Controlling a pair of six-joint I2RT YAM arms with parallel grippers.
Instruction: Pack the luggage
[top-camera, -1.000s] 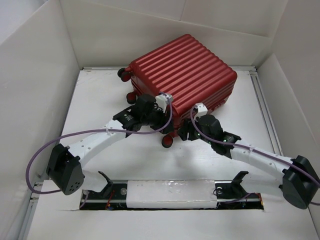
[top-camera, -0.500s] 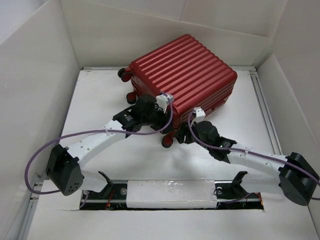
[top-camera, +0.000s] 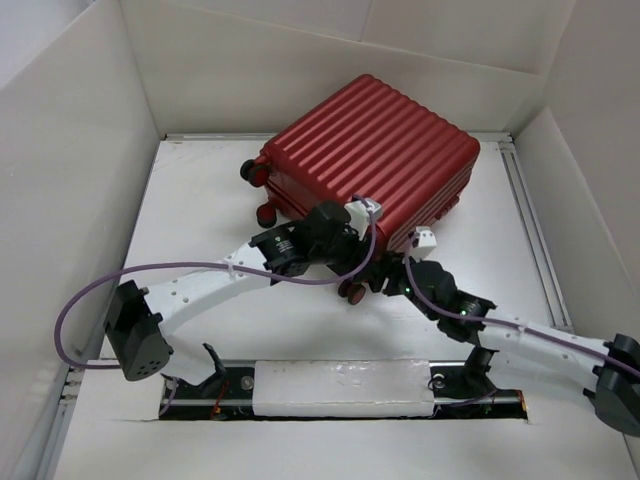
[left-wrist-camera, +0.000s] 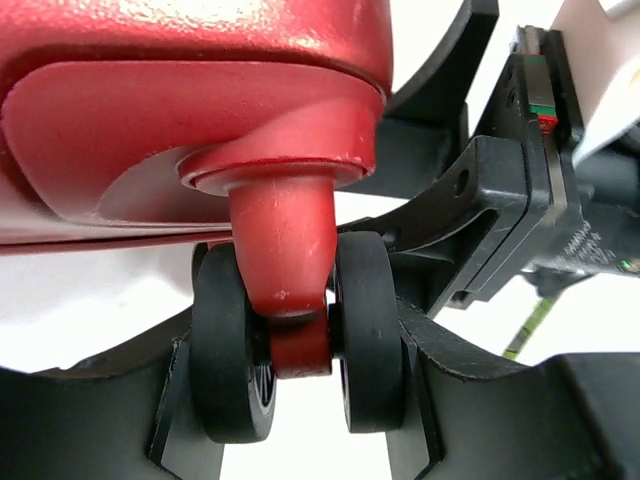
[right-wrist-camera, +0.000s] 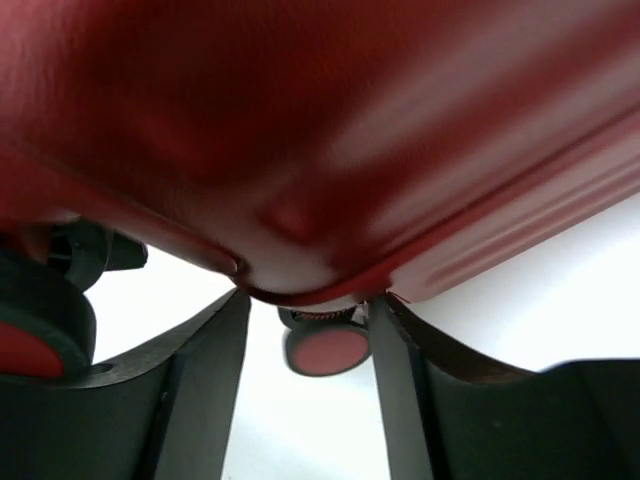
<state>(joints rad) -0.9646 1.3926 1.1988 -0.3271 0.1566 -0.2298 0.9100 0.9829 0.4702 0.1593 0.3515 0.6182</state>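
The luggage (top-camera: 375, 140) is a dark red ribbed hard-shell suitcase. It is closed and lies skewed at the back middle of the table, so its lining is hidden. My left gripper (top-camera: 352, 272) is at its near corner. In the left wrist view the left gripper (left-wrist-camera: 300, 400) is shut on the twin black caster wheel (left-wrist-camera: 370, 340) under the red shell (left-wrist-camera: 180, 60), with a finger against each wheel. My right gripper (top-camera: 386, 285) sits just right of it. In the right wrist view the right gripper (right-wrist-camera: 308, 400) is open below the shell's lower edge (right-wrist-camera: 330, 150), with another wheel (right-wrist-camera: 325, 348) beyond the gap.
White walls (top-camera: 80, 200) enclose the white table (top-camera: 200, 210) on the left, back and right. Two more wheels (top-camera: 255, 172) stick out at the suitcase's left end. A slot with a white strip (top-camera: 340, 388) runs along the near edge between the arm bases.
The suitcase has shifted right and turned slightly. My left gripper moved right with the near wheel. My right arm shifted slightly right and toward the near edge, still beside it.
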